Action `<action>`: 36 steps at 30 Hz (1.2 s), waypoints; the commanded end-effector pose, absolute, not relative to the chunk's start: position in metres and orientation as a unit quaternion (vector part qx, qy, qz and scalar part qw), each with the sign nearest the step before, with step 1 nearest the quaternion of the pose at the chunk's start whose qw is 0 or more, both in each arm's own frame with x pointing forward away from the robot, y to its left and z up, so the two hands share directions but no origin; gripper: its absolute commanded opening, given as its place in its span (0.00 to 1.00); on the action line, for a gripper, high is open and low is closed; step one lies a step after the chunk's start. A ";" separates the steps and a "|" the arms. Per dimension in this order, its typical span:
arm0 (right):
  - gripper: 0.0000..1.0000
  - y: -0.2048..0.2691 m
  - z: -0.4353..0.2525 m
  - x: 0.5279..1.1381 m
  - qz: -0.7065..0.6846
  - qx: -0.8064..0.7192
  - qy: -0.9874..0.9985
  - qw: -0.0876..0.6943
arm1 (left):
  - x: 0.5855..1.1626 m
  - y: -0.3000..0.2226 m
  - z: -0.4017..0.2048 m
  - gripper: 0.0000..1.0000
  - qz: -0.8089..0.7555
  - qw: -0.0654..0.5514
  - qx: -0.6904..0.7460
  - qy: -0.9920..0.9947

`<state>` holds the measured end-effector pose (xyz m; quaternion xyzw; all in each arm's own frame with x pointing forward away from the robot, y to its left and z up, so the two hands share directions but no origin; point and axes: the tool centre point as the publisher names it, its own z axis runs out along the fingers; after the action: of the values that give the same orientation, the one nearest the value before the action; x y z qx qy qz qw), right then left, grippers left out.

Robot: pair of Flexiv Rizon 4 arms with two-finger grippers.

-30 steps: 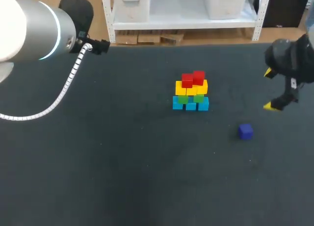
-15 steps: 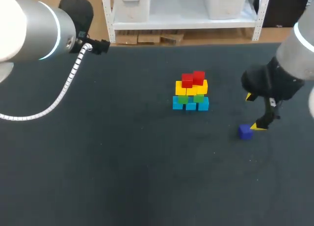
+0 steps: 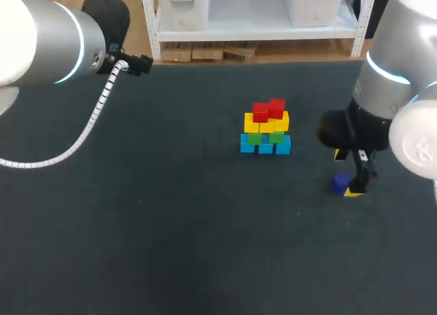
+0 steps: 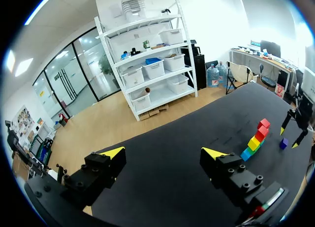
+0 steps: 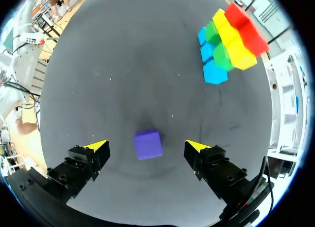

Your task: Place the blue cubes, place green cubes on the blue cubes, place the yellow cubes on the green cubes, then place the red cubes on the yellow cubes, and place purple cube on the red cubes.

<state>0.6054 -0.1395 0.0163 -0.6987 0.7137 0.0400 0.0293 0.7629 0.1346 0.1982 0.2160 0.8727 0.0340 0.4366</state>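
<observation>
A stack of cubes (image 3: 265, 127) stands mid-table: blue at the base, green above, then yellow, with two red cubes (image 3: 268, 110) on top. It also shows in the right wrist view as the stack (image 5: 229, 37) and far off in the left wrist view as the stack (image 4: 256, 139). A lone purple cube (image 3: 341, 183) lies to its right. My right gripper (image 3: 346, 172) hangs open right over that purple cube (image 5: 148, 144), which lies between the spread fingers without touching them. My left gripper (image 4: 161, 154) is open and empty, far from the cubes at the table's far left.
My right arm (image 3: 389, 89) comes in from the right edge above the purple cube. My left arm (image 3: 48, 42) and its white cable (image 3: 89, 124) sit over the far left corner. The dark tabletop (image 3: 171, 226) carries nothing else.
My right gripper has swung in from the right edge, leftward and down, until it stands over the purple cube. The left arm and the stack have stayed put.
</observation>
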 end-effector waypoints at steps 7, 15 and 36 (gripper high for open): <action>1.00 -0.142 0.009 0.600 0.046 -0.700 0.712 0.032 | 0.764 0.136 0.199 1.00 0.032 0.436 0.218 0.873; 1.00 -0.133 -0.001 0.596 0.059 -0.709 0.703 0.026 | 0.764 0.136 0.199 1.00 0.032 0.436 0.218 0.873; 0.00 -0.140 0.003 0.603 0.068 -0.681 0.728 0.029 | 0.764 0.136 0.199 1.00 0.032 0.436 0.218 0.873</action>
<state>0.6026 -0.1378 -0.0009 -0.6845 0.7254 0.0664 0.0274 0.7629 0.1346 0.1982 0.2160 0.8727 0.0340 0.4366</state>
